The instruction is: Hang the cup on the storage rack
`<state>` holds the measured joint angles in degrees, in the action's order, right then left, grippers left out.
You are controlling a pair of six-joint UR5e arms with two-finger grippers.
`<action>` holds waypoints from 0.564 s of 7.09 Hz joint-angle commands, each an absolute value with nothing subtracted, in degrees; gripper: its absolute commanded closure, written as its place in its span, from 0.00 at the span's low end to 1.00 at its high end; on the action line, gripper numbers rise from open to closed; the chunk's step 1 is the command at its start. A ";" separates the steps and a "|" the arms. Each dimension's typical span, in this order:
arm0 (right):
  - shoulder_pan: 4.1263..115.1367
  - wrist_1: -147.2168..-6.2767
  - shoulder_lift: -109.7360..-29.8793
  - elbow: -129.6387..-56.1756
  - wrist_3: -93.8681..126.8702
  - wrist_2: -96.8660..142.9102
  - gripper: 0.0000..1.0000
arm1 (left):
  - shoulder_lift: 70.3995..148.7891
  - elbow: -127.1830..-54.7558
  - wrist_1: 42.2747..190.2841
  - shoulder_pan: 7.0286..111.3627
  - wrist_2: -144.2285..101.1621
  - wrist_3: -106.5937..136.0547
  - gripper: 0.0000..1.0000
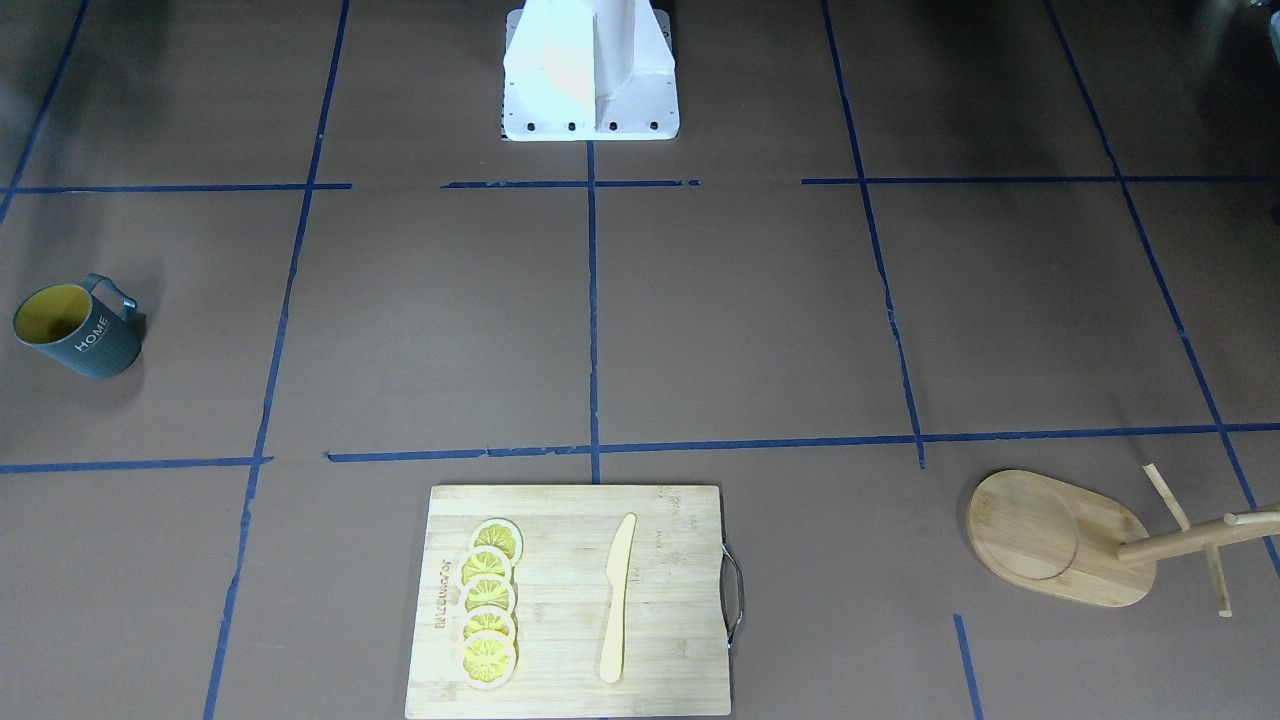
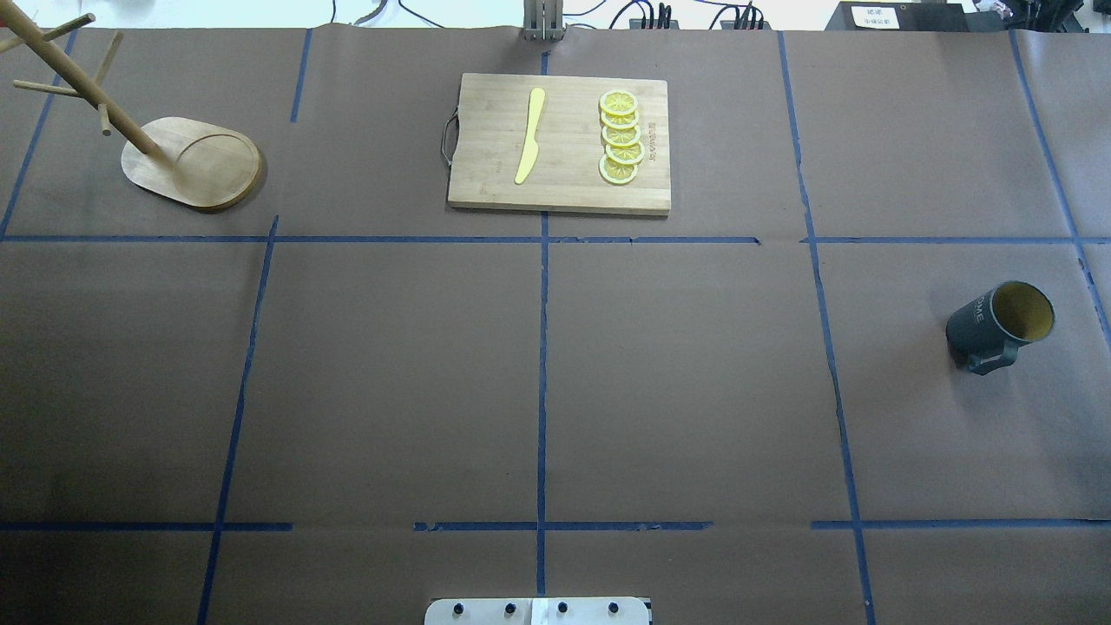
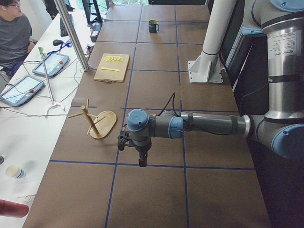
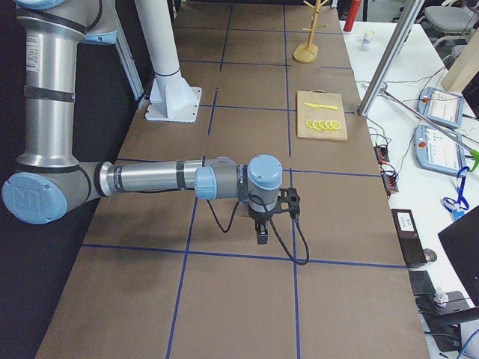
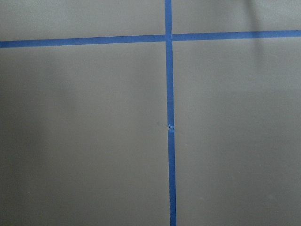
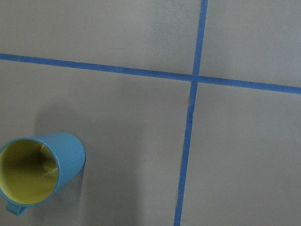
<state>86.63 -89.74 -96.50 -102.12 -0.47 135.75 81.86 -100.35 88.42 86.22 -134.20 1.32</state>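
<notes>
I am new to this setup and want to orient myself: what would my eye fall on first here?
The dark cup with a yellow inside stands alone on the robot's right side of the table. The bamboo storage rack stands at the far left corner; between them, at the far edge, a cutting board carries lemon slices and a pale knife.

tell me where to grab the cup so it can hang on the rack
Probably take the cup by its rim wall, from above, opposite the handle: it stands upright, mouth open, and that leaves the handle free for a rack peg.
</notes>
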 commanded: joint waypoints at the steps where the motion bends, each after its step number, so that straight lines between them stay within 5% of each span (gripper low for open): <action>1: 85.09 -87.73 -96.42 -102.22 -0.44 135.79 0.00 | 81.65 -100.55 88.42 86.22 -134.38 1.32 0.00; 4: 73.08 -80.29 -92.46 -102.22 9.80 134.05 0.00 | 81.56 -100.46 88.50 86.22 -134.56 1.32 0.00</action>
<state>78.12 -84.37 -93.47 -102.35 4.64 135.12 81.60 -100.48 88.44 86.22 -134.48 1.32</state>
